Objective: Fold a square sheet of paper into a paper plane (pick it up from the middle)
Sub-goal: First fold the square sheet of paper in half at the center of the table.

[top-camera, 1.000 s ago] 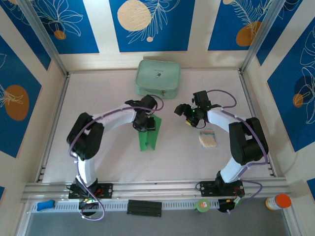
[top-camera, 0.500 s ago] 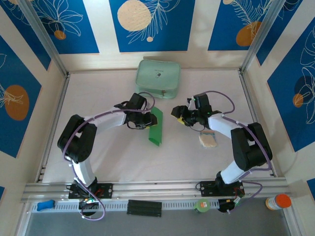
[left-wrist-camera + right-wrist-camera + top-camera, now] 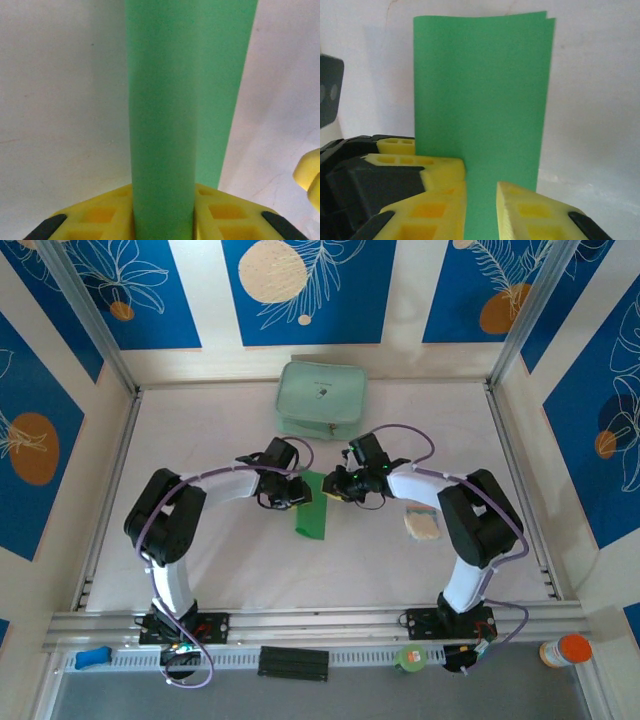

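The jaws of the left gripper are clenched on the green paper. In the left wrist view the yellow pads press in from both sides at the gripper, and the folded paper runs straight out from between them as a long strip with a rounded fold.

The jaws of the right gripper stand slightly parted. In its own view the gripper shows a narrow gap with green in it, and the paper spreads flat beyond the fingertips, doubled over. Whether these fingers touch the paper I cannot tell.

From above, the two grippers face each other across the paper's far end. Beyond both of them, a mint pouch lies on the table.
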Controlling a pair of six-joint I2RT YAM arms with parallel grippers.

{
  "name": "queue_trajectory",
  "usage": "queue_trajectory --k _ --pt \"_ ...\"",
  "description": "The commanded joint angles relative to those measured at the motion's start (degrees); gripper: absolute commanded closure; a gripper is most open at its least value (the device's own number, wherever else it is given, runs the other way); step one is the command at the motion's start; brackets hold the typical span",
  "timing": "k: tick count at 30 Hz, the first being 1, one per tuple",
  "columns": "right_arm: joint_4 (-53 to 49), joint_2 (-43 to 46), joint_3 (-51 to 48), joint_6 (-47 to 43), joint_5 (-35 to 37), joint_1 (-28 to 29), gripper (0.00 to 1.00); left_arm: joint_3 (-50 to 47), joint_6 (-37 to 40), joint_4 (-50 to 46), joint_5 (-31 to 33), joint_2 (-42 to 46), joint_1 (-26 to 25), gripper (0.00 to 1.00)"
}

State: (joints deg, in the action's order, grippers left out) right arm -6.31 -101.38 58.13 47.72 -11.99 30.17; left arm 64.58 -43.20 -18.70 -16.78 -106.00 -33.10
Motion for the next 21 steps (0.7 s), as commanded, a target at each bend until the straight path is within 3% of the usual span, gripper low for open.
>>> queue_trajectory --k 1,5,13,21 --pt "-3.80 -2.83 2.56 1.44 1.48 1.09 0.85 -0.59 0.48 -2.22 1.94 -0.78 0.45 0.72" --pt "-6.96 -6.58 6.16 1.43 1.68 2.01 0.92 -0.93 0.14 -2.82 2.41 -1.13 0.42 0.73" --pt "-9.36 -10.08 8.05 0.53 2.18 2.58 0.94 -1.38 -0.57 -3.35 2.91 -1.25 0.45 0.73" --pt "-13.81 -12.04 8.53 -2.33 6.14 2.48 0.94 -1.30 0.93 -6.93 3.92 2.07 0.37 0.63"
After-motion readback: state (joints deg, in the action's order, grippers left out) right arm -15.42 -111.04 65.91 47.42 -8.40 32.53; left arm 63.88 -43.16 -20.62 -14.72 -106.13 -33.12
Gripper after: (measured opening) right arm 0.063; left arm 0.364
